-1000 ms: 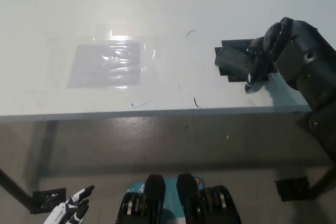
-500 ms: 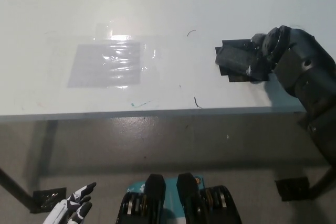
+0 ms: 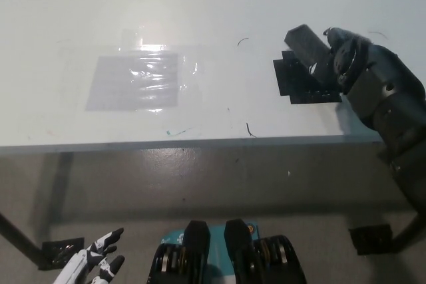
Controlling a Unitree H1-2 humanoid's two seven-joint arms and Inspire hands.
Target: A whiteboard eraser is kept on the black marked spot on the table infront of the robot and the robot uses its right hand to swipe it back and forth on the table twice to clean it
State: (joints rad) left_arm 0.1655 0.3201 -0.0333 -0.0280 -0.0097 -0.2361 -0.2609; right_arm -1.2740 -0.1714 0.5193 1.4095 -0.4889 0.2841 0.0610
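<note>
At the far right of the table, the black right hand [image 3: 346, 64] is clenched around one end of the whiteboard eraser [image 3: 307, 44], which sticks out up and to the picture's left of the hand. The eraser looks tilted, its free end raised and pointing away from the robot and toward the table's middle, so its long axis runs diagonally from the hand rather than lying flat along the table edge. Directly below that free end, just beside the hand, lies the black marked spot [image 3: 293, 81], now uncovered.

The main risk, as I judge it, is that only one end of the eraser is held: a sideways stroke could twist it in the grasp or let it slip out. Because it is tilted, the pad may meet the table [image 3: 213, 4] on an edge only, skipping rather than wiping. Further out from the hand, a taped plastic sheet [image 3: 136, 81] could snag a long sweep. The white left hand [image 3: 93, 267] rests low, below the table, fingers apart.
</note>
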